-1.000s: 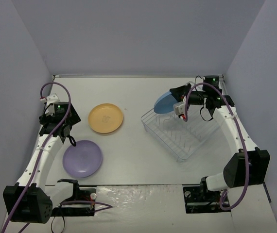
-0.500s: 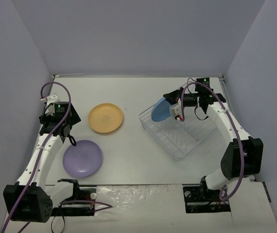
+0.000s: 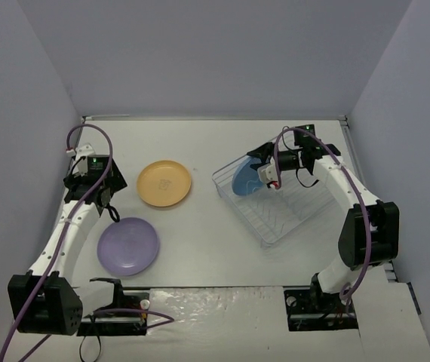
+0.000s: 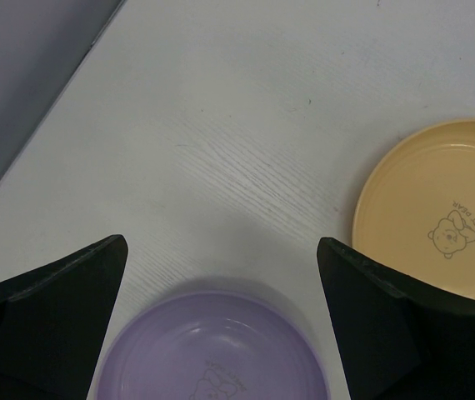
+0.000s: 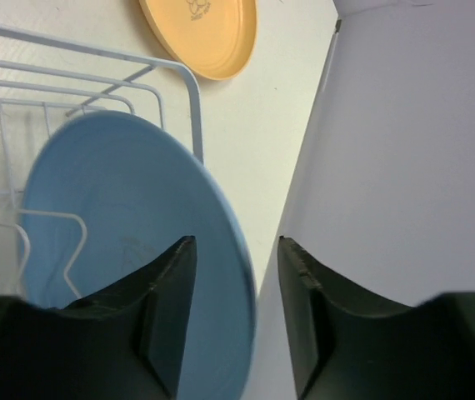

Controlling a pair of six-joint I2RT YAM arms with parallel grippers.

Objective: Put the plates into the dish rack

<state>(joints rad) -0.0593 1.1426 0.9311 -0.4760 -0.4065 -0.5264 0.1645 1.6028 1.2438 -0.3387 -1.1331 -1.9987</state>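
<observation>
The blue plate stands tilted on edge in the far left end of the clear dish rack. My right gripper straddles its rim. In the right wrist view the jaws stand apart around the blue plate's edge, with a gap on the right side. The orange-yellow plate lies flat on the table and also shows in the right wrist view. The light purple plate lies flat near my left arm. My left gripper is open and empty above the table, behind the purple plate and left of the orange-yellow plate.
Grey walls close the table at the back and on both sides. The rack's wire rim and upright dividers run toward the right. A bare strip of table lies between the orange-yellow plate and the rack.
</observation>
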